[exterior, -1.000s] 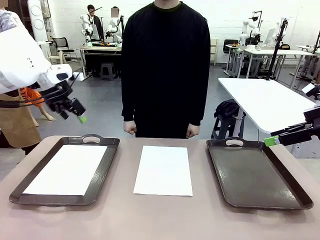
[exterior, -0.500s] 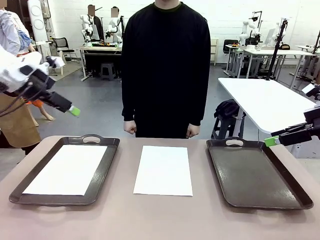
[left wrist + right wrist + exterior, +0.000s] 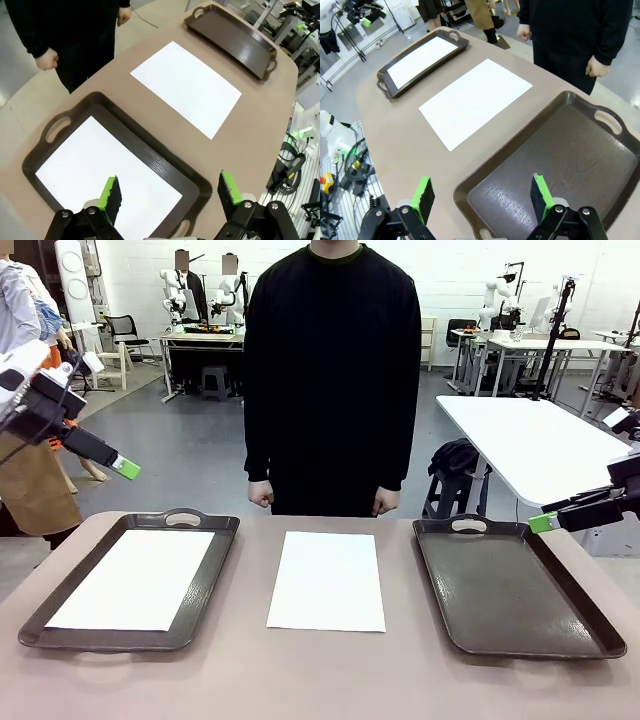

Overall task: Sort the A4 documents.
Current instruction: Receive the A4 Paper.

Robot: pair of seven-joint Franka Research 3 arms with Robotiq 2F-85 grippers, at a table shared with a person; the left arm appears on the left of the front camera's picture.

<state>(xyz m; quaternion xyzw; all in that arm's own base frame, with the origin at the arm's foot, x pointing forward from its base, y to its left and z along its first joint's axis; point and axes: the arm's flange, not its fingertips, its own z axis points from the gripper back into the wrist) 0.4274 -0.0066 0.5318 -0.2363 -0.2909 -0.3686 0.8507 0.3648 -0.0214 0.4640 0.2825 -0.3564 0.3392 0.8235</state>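
Two A4 documents show. One white sheet (image 3: 135,578) lies flat inside the left dark brown tray (image 3: 218,570). The other sheet (image 3: 327,580) lies on the bare table in the middle, between the trays. My left gripper (image 3: 125,467) hangs open in the air, above and to the left of the left tray. In the left wrist view its open gripper (image 3: 170,192) looks down on the tray's sheet (image 3: 100,170) and the middle sheet (image 3: 185,85). My right gripper (image 3: 543,523) is open at the right tray's far right edge, holding nothing. In the right wrist view, its gripper (image 3: 482,195) is open above that tray.
The right tray (image 3: 500,585) holds nothing; its floor (image 3: 560,155) is bare. A person in black stands at the far side, fists (image 3: 260,496) hanging just beyond the table edge. The table's front strip is free.
My left arm has swung back to the left and outward, away from the space above the left tray. The right arm, both sheets and the person have not moved.
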